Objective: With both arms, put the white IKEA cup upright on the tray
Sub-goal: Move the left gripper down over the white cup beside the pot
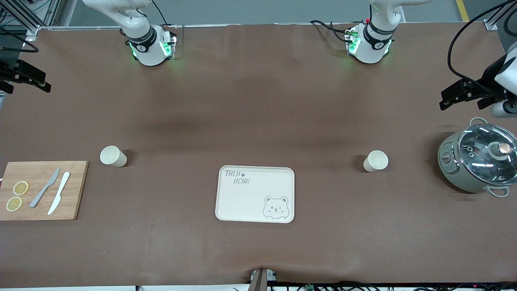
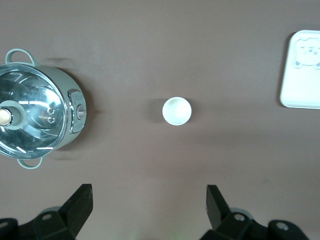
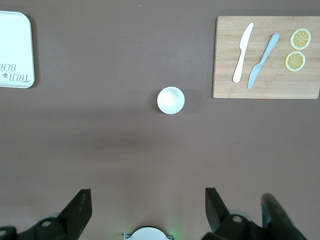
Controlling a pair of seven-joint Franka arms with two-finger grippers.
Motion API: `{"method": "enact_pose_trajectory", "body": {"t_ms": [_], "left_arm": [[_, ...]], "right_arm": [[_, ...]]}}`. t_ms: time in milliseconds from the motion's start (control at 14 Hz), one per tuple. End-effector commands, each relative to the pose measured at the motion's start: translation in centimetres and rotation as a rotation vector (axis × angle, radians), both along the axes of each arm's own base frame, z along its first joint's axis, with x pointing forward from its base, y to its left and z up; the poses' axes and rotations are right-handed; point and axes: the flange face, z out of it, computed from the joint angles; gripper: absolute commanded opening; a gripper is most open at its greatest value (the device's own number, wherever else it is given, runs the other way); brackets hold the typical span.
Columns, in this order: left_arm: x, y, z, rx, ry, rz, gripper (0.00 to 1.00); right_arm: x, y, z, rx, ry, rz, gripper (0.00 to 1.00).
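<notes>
Nothing is done yet: my left end effector (image 2: 147, 207) and right end effector (image 3: 145, 210) hang wide open and empty above the counter (image 1: 258, 101), each over a white cup (image 1: 375, 161) (image 1: 113, 156), both cups upright beside the bare tray (image 1: 238, 202).

The front camera looks down from high across the table (image 1: 258, 101), facing both arm bases. Each wrist camera looks straight down from well above. Both wrist views share the tray (image 2: 302, 80) with the front view; each catches one cup (image 3: 171, 100).
</notes>
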Motion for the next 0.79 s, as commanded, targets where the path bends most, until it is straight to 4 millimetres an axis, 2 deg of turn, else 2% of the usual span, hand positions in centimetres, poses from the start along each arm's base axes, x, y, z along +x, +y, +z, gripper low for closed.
{"method": "enact_pose_trajectory", "body": {"t_ms": [0, 214, 429, 714], "left_arm": [[0.0, 0.3, -2.7, 0.039, 0.011, 0.002, 1.0], [0.3, 1.0, -7.0, 0.039, 0.008, 0.014, 1.0], [0.6, 1.3, -13.4, 0.032, -0.043, 0.013, 1.0], [1.1, 1.8, -18.4, 0.021, -0.079, 0.022, 1.0]], "right_arm": [[-0.2, -0.5, 0.1, 0.013, 0.002, -0.008, 1.0], [-0.2, -0.6, -0.1, 0.013, 0.007, -0.011, 1.0], [0.1, -0.6, -0.1, 0.013, 0.0, -0.007, 1.0], [1.3, -0.7, -1.2, 0.01, 0.017, -0.006, 1.0]]}}
